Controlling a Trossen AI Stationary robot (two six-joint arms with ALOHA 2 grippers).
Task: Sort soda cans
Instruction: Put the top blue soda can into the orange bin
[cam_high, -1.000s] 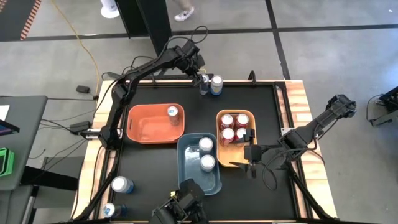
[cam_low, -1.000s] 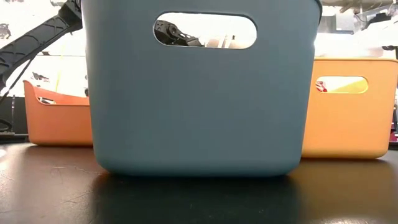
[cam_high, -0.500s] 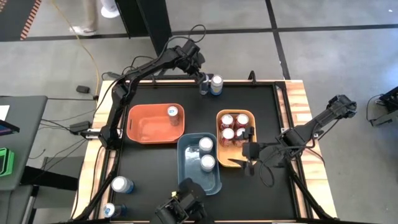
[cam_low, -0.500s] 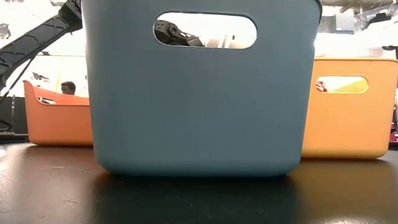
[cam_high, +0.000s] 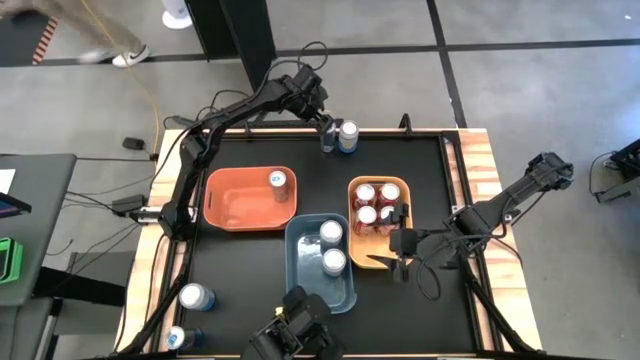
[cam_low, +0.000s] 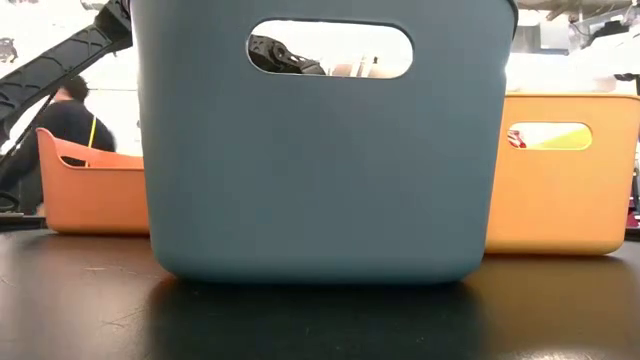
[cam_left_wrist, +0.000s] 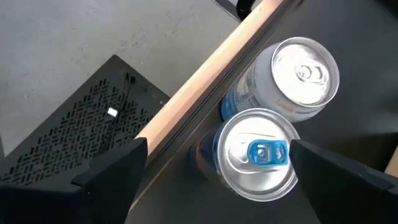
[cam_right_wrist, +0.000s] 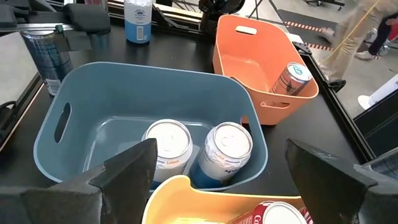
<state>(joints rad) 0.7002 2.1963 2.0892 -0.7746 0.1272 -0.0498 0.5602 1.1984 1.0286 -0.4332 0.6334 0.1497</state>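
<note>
The left arm stretches from the table's left edge to its far rim, where the left gripper (cam_high: 327, 137) hangs fingers-down over a blue-tabbed can (cam_left_wrist: 258, 155), its fingers spread wide on either side of the can without touching it. That can stands upright, long axis vertical, silver top facing the wrist camera. A second can (cam_left_wrist: 298, 78) with a plain silver tab stands upright and touching it, side by side along the table's wooden rim (cam_left_wrist: 205, 78).

The right arm reaches in from the table's right edge with its forearm nearly level; the right gripper (cam_high: 403, 262) hovers over the near end of the yellow bin (cam_high: 399, 183), fingers spread and holding nothing. Four red cans (cam_high: 377, 205) stand upright inside the yellow bin.

Just left of the yellow bin, the blue bin (cam_high: 350, 292) holds two silver-white cans (cam_right_wrist: 196, 148) standing upright side by side. Beyond it, the orange bin (cam_high: 240, 208) holds one can (cam_right_wrist: 290, 78) standing upright near its corner. Two more blue-and-silver cans (cam_high: 190, 315) stand at the table's near-left corner, well apart from the blue bin. A person (cam_low: 65, 120) shows in the room behind the orange bin.
</note>
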